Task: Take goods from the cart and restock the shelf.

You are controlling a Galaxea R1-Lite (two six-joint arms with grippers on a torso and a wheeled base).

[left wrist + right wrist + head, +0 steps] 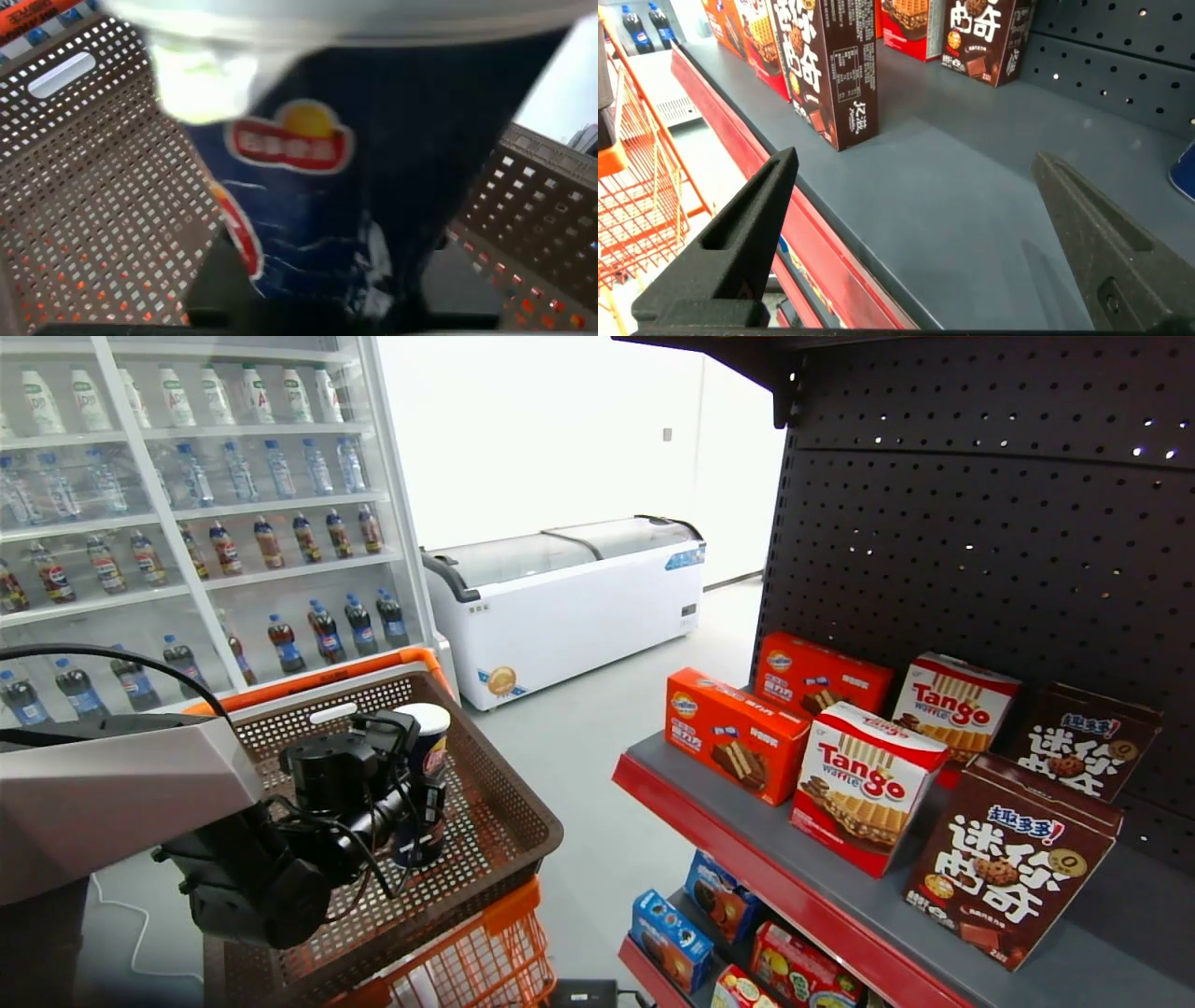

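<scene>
1. The task's thing is a dark blue snack canister (pixel 422 761) with a white lid (pixel 422 716). It stands upright inside the cart basket (pixel 509 807), near the wall facing the shelf.
2. The left hand (pixel 417 793) is clenched on the canister, gripping the tube's body below the lid. In the left wrist view the canister (pixel 308 187) sits close between the fingers (pixel 220 285). Whether its base rests on the basket floor or hangs just above it cannot be told.
3. The right hand (pixel 915 163) is released, jaws spread wide, hovering over a bare grey stretch of the shelf (pixel 971 224) and holding nothing.
4. Shelf stock in the head view: orange boxes (pixel 738 733), wafer boxes (pixel 864 784) and brown cookie boxes (pixel 1008 868). Open shelf (pixel 747 826) runs along the front edge.
5. Handling, as a judgement: the tube is probably light and stiff, with a glossy wrap that may slip under a loose pinch.
6. The contents are likely brittle, and the wall may dent if squeezed hard.
7. The best hold is across the round body at mid-height, as now. The lid is a poor place to grip, since it may pop off.
8. Being tall and narrow, the canister is likely to topple unless set down flat.
</scene>
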